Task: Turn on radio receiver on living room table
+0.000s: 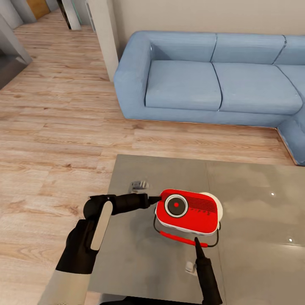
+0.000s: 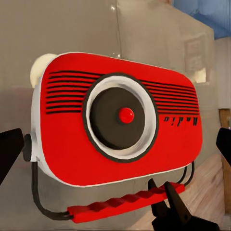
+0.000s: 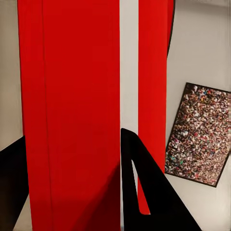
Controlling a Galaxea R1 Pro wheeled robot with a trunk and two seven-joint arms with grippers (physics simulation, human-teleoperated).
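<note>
At the radio receiver [image 1: 189,212] from two sides. It is held up off the table [image 1: 254,199] by its handle, over the left-front part of the glossy top, leaning back so the dial [image 1: 176,205] faces up toward the head camera, handle [image 1: 184,239] out on the near side.

Left gripper [image 1: 157,198] comes in level from the left, tip right at the radio's left end beside the dial. In the left wrist view its fingers [image 2: 9,151] sit at both edges of the picture with the radio face between them, so jaws spread, nothing pinched. The dial's red centre [image 2: 126,115] is nearly dead ahead there; my guess is this arm is lined up to press it.

Right gripper [image 1: 197,243] reaches up from the near side, tip at the handle, just short of the radio's lower edge. In the right wrist view the red handle sits very close between the dark fingers [image 3: 144,192]; jaws look closed on it. Probably there to hold the radio up so the left arm can press the dial.

Blue sofa [image 1: 212,80] behind the table, framed picture [image 3: 199,134] reflected or seen in the right wrist view
</note>
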